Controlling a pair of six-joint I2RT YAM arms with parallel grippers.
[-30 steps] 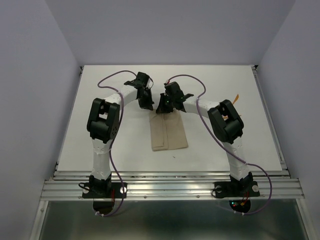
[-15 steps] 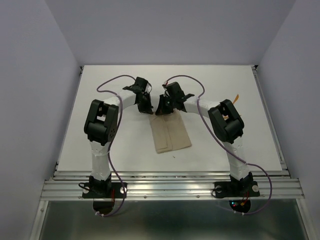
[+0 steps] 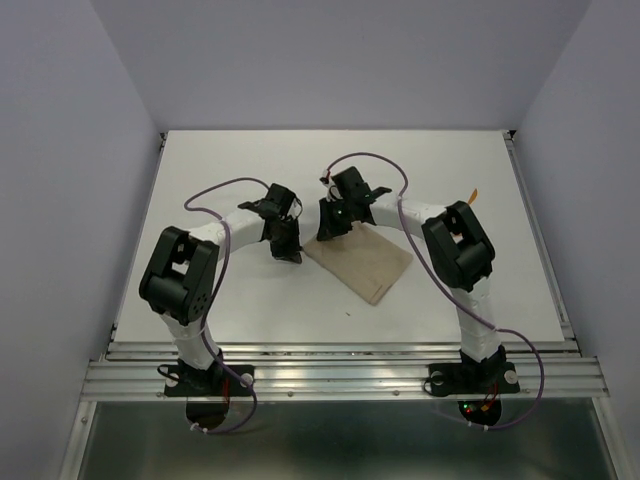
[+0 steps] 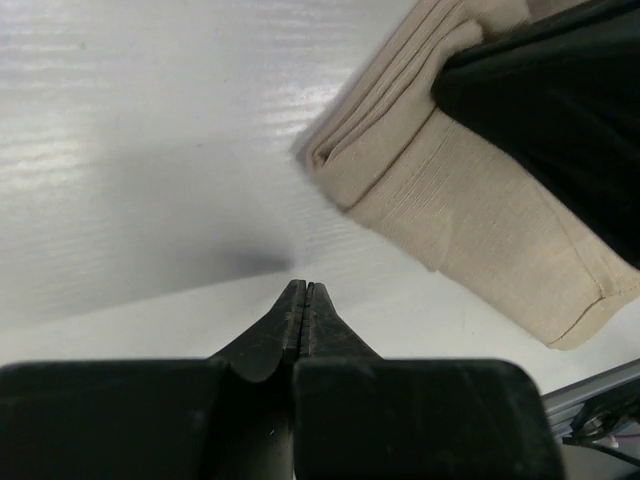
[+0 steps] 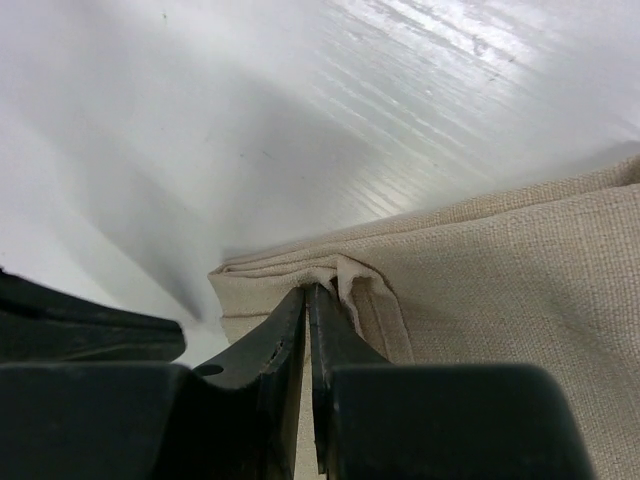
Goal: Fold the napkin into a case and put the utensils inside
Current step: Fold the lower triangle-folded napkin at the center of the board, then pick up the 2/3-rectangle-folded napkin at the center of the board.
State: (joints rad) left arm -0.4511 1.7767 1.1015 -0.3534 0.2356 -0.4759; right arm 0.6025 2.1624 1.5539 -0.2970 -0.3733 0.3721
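The tan-beige napkin (image 3: pixel 362 262) lies folded into a layered oblong case in the middle of the table, slanting from upper left to lower right. My right gripper (image 3: pixel 325 232) is shut on its upper left corner; in the right wrist view the tips (image 5: pixel 308 290) pinch a bunched edge of the cloth (image 5: pixel 500 280). My left gripper (image 3: pixel 288 250) is shut and empty just left of that corner, its tips (image 4: pixel 303 287) above bare table, short of the cloth (image 4: pixel 480 210). An orange utensil (image 3: pixel 473 197) shows as a thin sliver behind the right arm; the rest is hidden.
The right gripper's black body (image 4: pixel 560 110) covers the cloth's far end in the left wrist view. The left gripper's body (image 5: pixel 80 330) shows at the right wrist view's lower left. Purple cables (image 3: pixel 225 185) loop above both arms. The table's metal rail (image 3: pixel 340 375) runs along the near edge.
The folded cloth has swung from upright to slanting, its near end moving right, pivoting at the corner the right gripper holds. The left gripper has moved toward the near edge, off the cloth.
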